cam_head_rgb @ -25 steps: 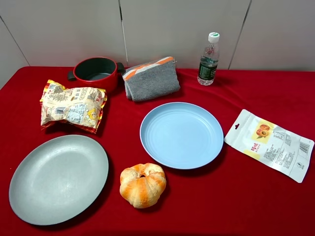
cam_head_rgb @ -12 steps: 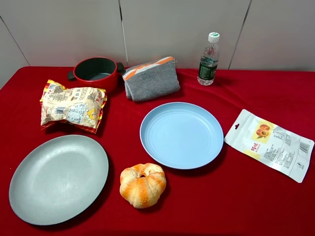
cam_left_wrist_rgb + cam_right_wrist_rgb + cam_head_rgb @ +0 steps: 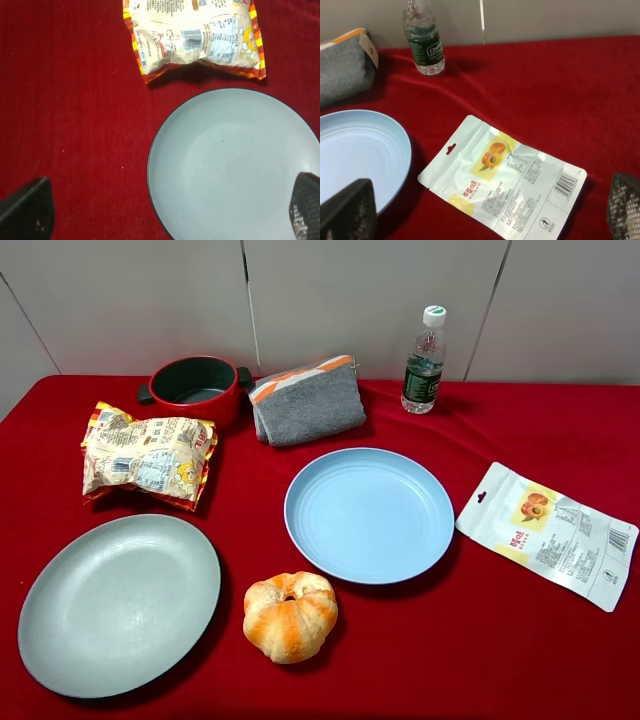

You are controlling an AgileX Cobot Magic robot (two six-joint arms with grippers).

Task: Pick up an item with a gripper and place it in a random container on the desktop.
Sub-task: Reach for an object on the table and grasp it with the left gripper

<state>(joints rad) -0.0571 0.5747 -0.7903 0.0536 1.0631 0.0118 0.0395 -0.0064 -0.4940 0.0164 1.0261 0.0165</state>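
Note:
The crinkled cream snack bag (image 3: 148, 458) with red-and-yellow edges lies on the red cloth (image 3: 520, 640) at the left, behind the grey-green plate (image 3: 120, 603). In the left wrist view the bag (image 3: 195, 36) and the plate (image 3: 235, 165) lie below my left gripper (image 3: 170, 210); its fingertips (image 3: 30, 210) stand far apart, open and empty. My right gripper (image 3: 485, 210) is also open and empty, above the white fruit pouch (image 3: 502, 187). Neither arm shows in the exterior view.
A light blue plate (image 3: 369, 514) sits mid-table, with a bread roll (image 3: 290, 615) in front of it. A red pot (image 3: 193, 387), a folded grey towel (image 3: 307, 400) and a water bottle (image 3: 425, 360) stand along the back. The white fruit pouch (image 3: 547, 533) lies at right.

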